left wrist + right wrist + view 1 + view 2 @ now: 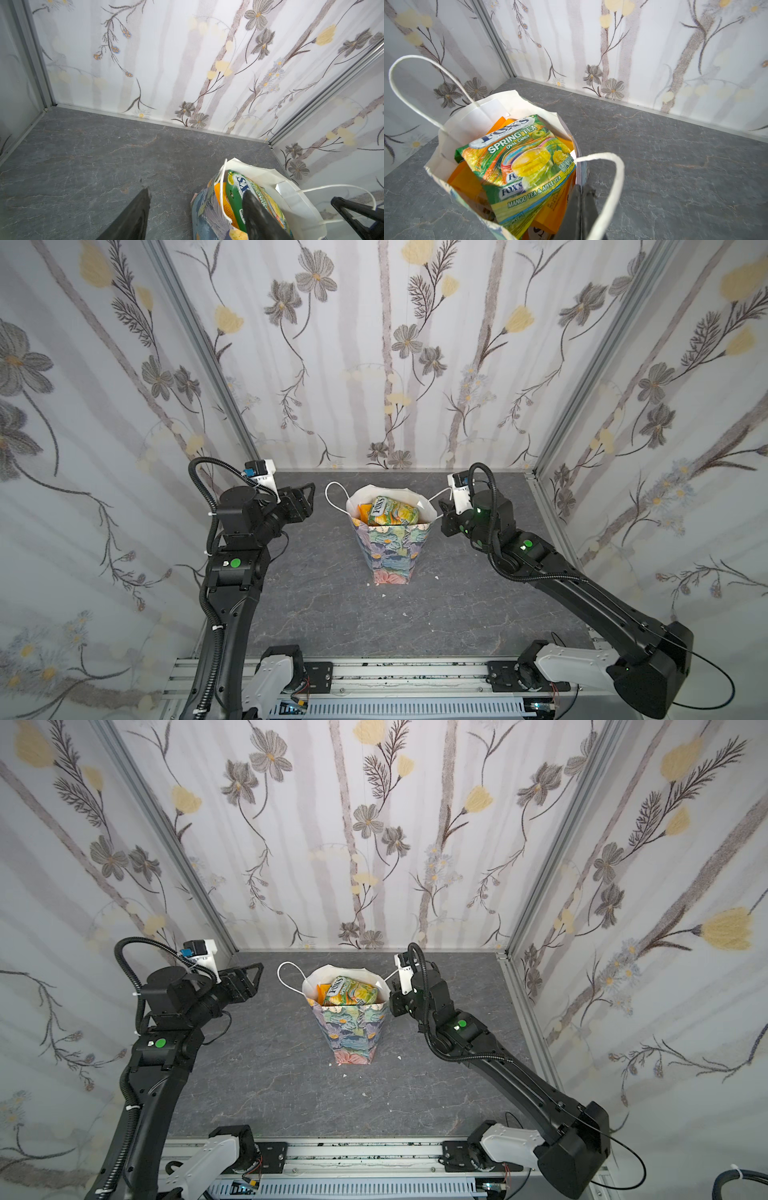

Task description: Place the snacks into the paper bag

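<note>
Sitting in the bag (390,551) mid-frame, the snacks (467,182) are filling it to the mouth, top packet (392,511) lying crosswise. Right gripper (580,187) is hugging the right rim, clenched, maybe pinching paper, can't tell. Left gripper (308,499) is hanging open and empty, farther off left.

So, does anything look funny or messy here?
The green candy packet lies tilted atop the stuffed paper bag, near its rim. Tiny white bits dot the table near the bag.
</note>
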Available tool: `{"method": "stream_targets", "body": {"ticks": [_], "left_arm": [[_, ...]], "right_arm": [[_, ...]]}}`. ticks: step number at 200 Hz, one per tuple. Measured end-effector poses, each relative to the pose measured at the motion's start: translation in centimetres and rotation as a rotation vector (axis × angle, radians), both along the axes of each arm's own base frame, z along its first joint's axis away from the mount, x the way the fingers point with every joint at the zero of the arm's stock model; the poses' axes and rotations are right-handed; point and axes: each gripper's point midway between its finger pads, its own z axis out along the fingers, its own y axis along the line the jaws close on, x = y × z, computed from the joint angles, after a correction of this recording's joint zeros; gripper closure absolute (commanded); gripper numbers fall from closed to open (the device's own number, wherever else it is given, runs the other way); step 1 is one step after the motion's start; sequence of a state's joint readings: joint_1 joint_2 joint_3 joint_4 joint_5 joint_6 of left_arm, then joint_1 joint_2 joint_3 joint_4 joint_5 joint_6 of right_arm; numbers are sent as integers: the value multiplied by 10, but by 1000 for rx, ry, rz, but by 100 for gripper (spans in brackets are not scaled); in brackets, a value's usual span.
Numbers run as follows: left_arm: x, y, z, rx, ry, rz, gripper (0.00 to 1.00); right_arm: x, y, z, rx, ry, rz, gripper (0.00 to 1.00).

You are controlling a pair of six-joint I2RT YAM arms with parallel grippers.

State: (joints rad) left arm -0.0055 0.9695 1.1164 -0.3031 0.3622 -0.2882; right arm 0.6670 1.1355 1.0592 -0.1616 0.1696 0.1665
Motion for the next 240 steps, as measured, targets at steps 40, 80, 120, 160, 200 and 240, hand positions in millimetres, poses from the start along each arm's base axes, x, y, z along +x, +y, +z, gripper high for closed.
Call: {"method": "stream_targets", "body": {"ticks": [40,80,120,160,200,240], "left_arm": [[15,-4,-23,29,71,34,27],[26,11,-42,53,89,128,6],[36,30,-93,73,153,245,0],[32,62,-150,123,178,405,0],[10,104,-225,201,167,606,0],[2,119,-279,265,161,654,0]], "right_arm": [[1,-26,9,25,-22,-73,48],[-8,-37,27,64,-42,-86,29],[-38,-50,25,158,-26,-72,23],[-41,-98,-38,151,62,-275,11],[-12,-173,-139,2,209,-597,5],[2,-225,-198,-97,179,-781,3]]}}
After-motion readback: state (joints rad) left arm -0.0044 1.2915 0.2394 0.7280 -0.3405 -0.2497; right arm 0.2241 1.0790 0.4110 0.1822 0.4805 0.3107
